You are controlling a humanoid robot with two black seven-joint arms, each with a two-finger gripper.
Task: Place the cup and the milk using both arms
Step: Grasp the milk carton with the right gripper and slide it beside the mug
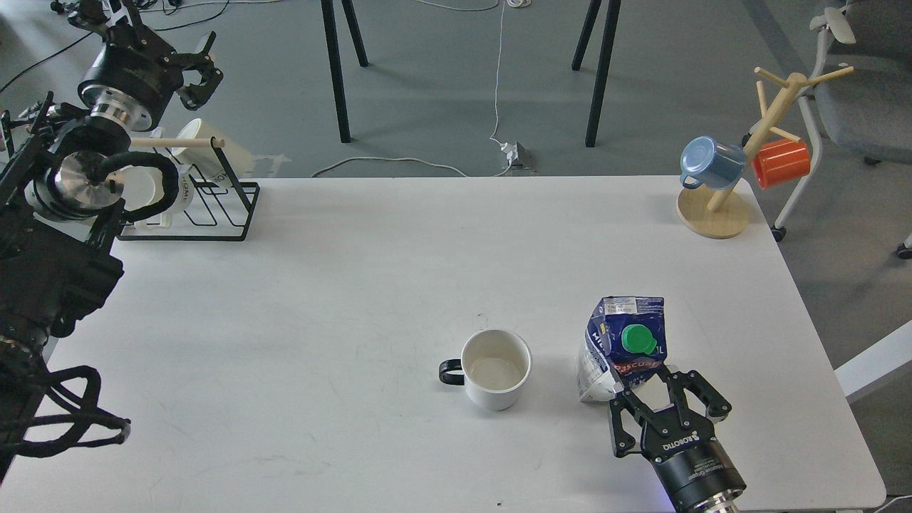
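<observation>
Nearest the viewer, at the table's near edge toward its right corner, the right gripper (666,402) reaches up from the bottom of the view, its round black wrist below and its two black fingers pointing away toward the far edge. Its jaws stand spread apart, and the fingertips sit right at the lower part of the milk carton (623,345), one on each side of its near corner; whether they touch it cannot be told. That blue and white carton has a green cap on top and a red label below the cap, and stands near the table's right edge.

Just left of the carton, apart from it, a white cup (496,368) stands upright a little nearer than the middle of the table, its small black handle pointing left and its pale inside showing.

The white table (370,285) fills most of the view. The left arm rises along the left edge, bent upward, and the left gripper (199,71) hangs above the far left corner, beyond the table, with its jaws open and nothing between them. Below it at that corner, a black wire rack (214,206) holds white mugs. At the far right corner, a wooden mug tree (734,178) carries a blue cup (705,164) and an orange cup (782,162).
</observation>
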